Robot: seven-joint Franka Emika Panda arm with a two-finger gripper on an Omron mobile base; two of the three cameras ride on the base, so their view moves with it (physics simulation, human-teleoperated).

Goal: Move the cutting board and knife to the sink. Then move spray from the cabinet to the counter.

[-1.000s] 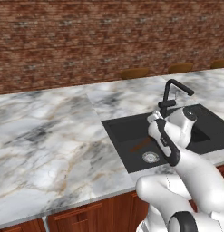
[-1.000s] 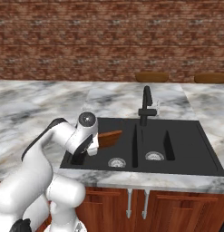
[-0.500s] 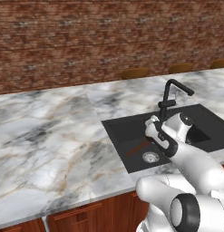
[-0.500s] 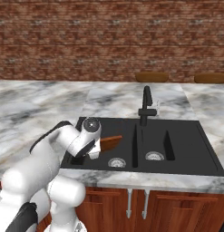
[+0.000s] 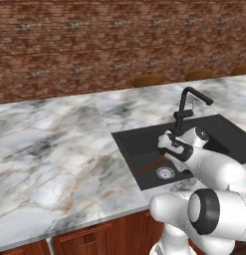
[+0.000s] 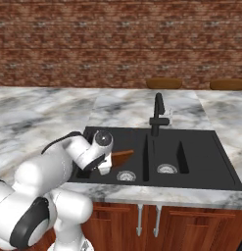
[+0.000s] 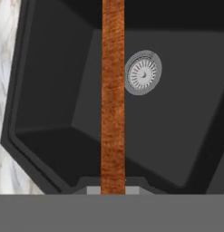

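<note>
My gripper [image 5: 168,151] is shut on the cutting board [image 5: 152,164], a reddish-brown wooden board held on edge and tilted inside the left basin of the black sink [image 5: 130,145]. From the right the cutting board [image 6: 123,156] sticks out of the gripper [image 6: 108,162] toward the basin divider. In the hand view the cutting board [image 7: 113,90] is a narrow brown strip running up the middle, with the sink [image 7: 50,99] floor and steel drain [image 7: 143,72] behind it. The marble counter [image 5: 55,149] surrounds the sink. The knife and spray are out of view.
An angular black faucet [image 5: 186,107] stands behind the basins, close to my wrist. A second basin [image 6: 201,157] lies to the right of the divider. A brick wall [image 5: 94,45] backs the counter. Wooden doors [image 6: 191,225] sit below the counter edge.
The gripper has sunk lower into the left basin with the cutting board still in it, and the arm has leaned further forward over the sink.
</note>
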